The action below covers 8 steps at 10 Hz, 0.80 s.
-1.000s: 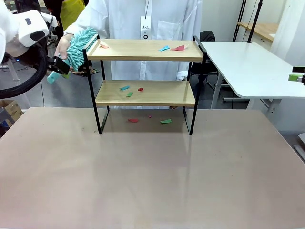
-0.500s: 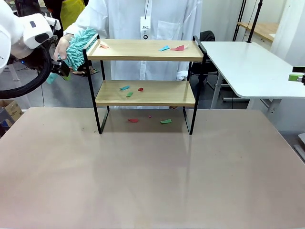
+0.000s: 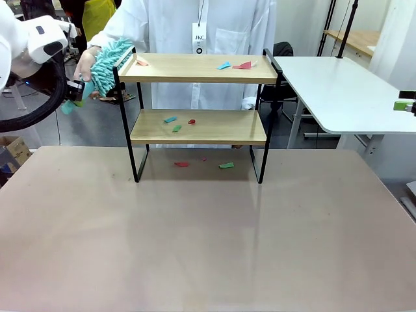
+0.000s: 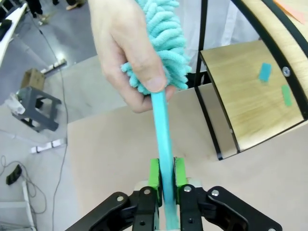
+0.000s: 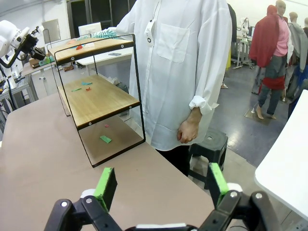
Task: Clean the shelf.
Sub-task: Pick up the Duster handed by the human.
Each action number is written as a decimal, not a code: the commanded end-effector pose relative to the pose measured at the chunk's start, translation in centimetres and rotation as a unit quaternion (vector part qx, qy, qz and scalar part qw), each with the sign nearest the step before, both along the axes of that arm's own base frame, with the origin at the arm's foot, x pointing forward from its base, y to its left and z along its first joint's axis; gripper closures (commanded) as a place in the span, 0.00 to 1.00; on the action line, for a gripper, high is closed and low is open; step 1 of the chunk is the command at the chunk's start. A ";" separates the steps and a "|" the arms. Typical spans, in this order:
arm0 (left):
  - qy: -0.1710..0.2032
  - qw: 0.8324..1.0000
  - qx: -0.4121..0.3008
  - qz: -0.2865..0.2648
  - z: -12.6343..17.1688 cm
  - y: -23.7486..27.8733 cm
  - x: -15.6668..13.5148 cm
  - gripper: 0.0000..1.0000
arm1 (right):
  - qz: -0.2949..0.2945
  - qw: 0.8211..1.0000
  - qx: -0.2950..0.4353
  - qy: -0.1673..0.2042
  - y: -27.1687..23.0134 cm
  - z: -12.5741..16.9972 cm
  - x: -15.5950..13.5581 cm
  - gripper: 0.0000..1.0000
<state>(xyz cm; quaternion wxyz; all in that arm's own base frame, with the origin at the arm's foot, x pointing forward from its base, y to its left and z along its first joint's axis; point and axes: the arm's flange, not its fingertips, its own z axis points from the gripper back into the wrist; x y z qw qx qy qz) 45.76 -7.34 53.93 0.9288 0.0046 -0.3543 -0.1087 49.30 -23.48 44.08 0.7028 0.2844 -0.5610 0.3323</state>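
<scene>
L tool point(image 4: 164, 173) leftward; fluffy teal duster point(image 4: 168, 43).

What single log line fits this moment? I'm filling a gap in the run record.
left gripper: shut on duster | person's hand: gripping duster head | right gripper: open, empty | shelf: scraps on both boards

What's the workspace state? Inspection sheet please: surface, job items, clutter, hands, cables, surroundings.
Surface: brown table, with the shelf standing at its far side.
Job's things: shelf upright, two tiers; teal duster at its top left rail, not on a board.
Clutter: coloured paper scraps on both boards and on the table under the shelf.
Hands: left hand shut on the duster's handle; person's hand gripping the duster's head; right hand open, holding nothing.
Cables: black hose looping off the left arm.
Surroundings: person in white coat behind the shelf; white table to the right; stool.
</scene>
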 end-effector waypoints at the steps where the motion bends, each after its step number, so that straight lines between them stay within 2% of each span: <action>1: 0.002 0.999 0.012 0.040 0.4 -0.7 -0.3 1.00 | 0.000 1.000 -0.001 -0.002 0.2 0.4 0.0 0.00; 4: 0.009 0.998 0.007 0.064 0.4 -0.7 -0.4 1.00 | 0.000 1.000 -0.001 -0.002 0.2 0.4 0.0 0.00; 8: 0.008 0.999 0.000 0.044 0.1 0.0 -0.2 1.00 | 0.000 1.000 -0.001 -0.002 0.2 0.4 0.0 0.00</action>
